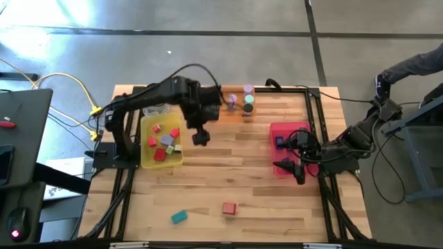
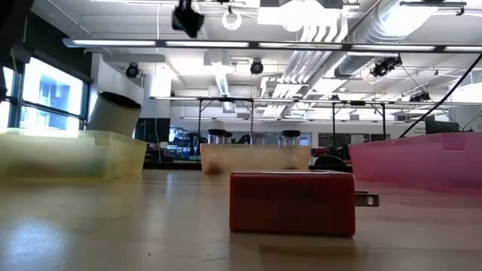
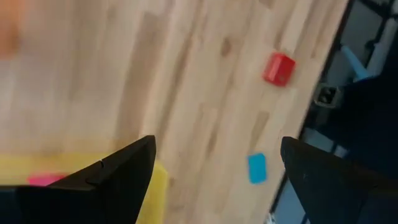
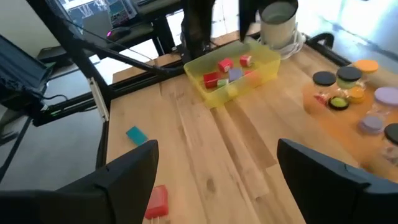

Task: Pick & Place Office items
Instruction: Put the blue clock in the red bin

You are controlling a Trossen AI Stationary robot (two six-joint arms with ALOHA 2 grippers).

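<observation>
Meanwhile, we hover our empty left gripper [image 1: 201, 137], fingers wide, beside the yellow tray [image 1: 147, 159], apparently after sorting; right gripper [image 1: 296, 171] waits wide.

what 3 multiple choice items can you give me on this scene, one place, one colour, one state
1. Where does the red block lie?
A. in the yellow tray
B. on the bare table near the front edge
C. in the pink tray

2. What colour is the block lying nearest the red one?
A. teal
B. orange
C. black

3. How is the left end effector?
A. shut on a block
B. open, empty, above the table
C. resting in the pink tray

Answers: 1 B, the high view shows it on bare wood; 2 A, it shows teal beside it; 3 B, the left wrist view shows spread fingers holding nothing.
</observation>
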